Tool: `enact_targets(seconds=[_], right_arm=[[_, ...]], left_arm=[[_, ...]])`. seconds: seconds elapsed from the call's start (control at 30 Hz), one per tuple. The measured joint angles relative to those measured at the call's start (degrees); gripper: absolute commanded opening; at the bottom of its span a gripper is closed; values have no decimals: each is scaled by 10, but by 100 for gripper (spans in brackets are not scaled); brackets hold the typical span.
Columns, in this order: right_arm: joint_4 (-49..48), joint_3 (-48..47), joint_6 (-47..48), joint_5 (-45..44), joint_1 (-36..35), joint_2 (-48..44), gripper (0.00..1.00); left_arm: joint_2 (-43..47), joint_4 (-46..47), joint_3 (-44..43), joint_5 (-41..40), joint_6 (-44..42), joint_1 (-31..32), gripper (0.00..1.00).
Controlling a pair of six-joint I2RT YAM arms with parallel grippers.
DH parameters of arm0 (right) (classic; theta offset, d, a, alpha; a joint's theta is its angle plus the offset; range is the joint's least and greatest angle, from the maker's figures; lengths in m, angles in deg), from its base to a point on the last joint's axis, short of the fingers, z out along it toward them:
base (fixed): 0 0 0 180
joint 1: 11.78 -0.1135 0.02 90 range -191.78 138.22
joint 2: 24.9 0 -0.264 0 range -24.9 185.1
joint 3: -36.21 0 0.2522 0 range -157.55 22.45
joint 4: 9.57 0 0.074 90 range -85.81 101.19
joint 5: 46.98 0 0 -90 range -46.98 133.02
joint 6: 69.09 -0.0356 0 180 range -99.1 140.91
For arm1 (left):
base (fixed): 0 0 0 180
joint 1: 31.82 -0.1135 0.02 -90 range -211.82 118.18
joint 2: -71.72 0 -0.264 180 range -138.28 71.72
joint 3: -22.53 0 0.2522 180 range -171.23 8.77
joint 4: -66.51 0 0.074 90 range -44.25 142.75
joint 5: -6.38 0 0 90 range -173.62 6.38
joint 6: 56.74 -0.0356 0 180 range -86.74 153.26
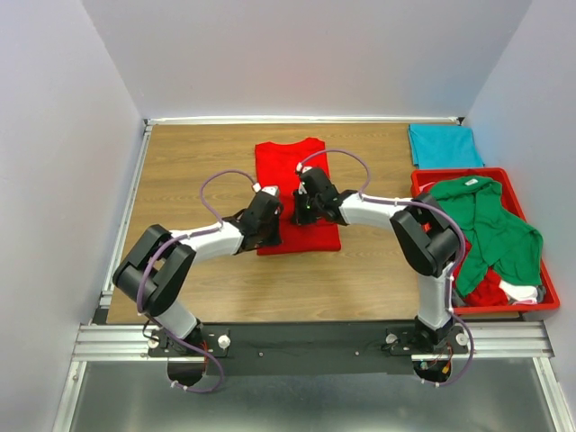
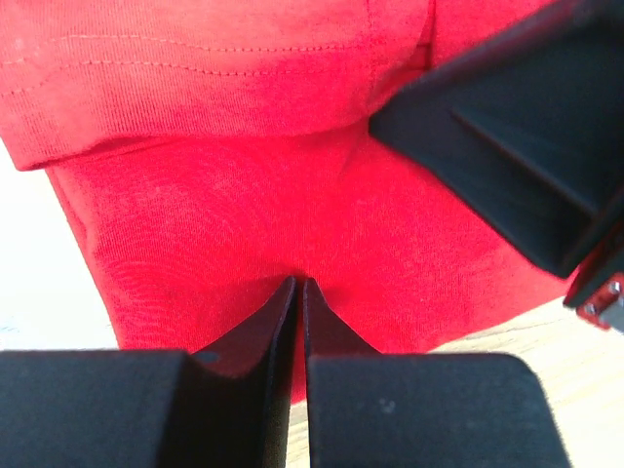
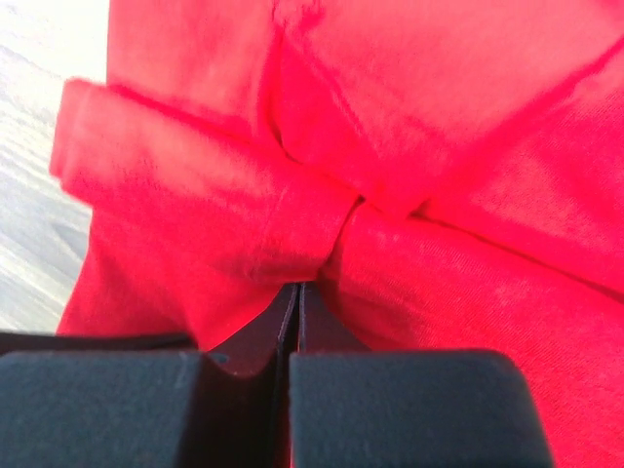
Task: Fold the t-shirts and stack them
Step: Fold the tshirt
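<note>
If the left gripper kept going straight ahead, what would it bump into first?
The red t-shirt: the left gripper has its fingers shut right at the cloth, seemingly pinching it.

The black left gripper (image 2: 299, 285) and black right gripper (image 3: 297, 288) meet a plain bright red t-shirt (image 1: 297, 171) on a brown wood-grain table (image 1: 198, 171). Well off to the right gripper's right lie a plain teal t-shirt (image 1: 444, 146) and a plain green t-shirt (image 1: 490, 225), the green one over a red tray (image 1: 421, 180) with something white (image 1: 522, 291) in it

Red t-shirt (image 1: 292, 175) part-folded, centre; teal t-shirt (image 1: 444, 146) folded, far right; green t-shirt (image 1: 488, 220) crumpled.
</note>
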Motion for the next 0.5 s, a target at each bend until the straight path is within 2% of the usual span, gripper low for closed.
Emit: enact_targets(seconds=[0.23, 0.37, 0.5], right_arm=[[3, -39, 24, -57, 0, 14, 9], [5, -97, 52, -106, 0, 29, 12], [0, -167, 84, -134, 4, 39, 19]], left_arm=[[20, 4, 23, 4, 7, 3, 14], [32, 3, 34, 7, 9, 5, 14], [42, -3, 42, 9, 10, 7, 14]])
